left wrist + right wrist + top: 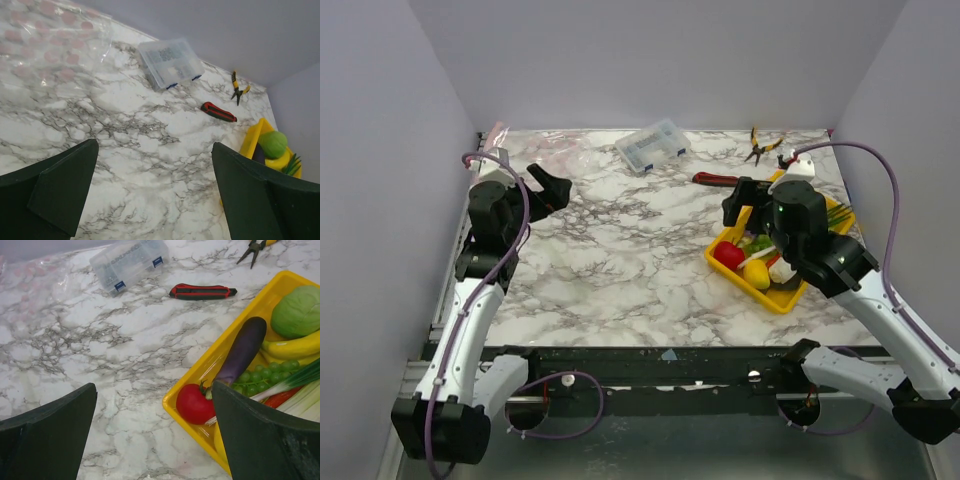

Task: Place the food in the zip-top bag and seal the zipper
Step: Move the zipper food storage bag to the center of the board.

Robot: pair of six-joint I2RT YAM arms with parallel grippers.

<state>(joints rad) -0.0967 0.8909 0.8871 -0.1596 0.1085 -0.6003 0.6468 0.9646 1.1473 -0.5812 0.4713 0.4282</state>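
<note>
The food lies in a yellow tray at the right: a red tomato, a purple eggplant, a green ball, a yellow piece, green grapes and a green-white spring onion. The clear zip-top bag lies flat at the far left corner, and it also shows in the left wrist view. I cannot make out its zipper. My left gripper is open and empty, just in front of the bag. My right gripper is open and empty over the tray's left rim, near the tomato.
A rigid clear compartment box stands at the back middle. A red-handled cutter lies just behind the tray. Yellow-handled pliers lie at the back right. Walls close in the left, back and right.
</note>
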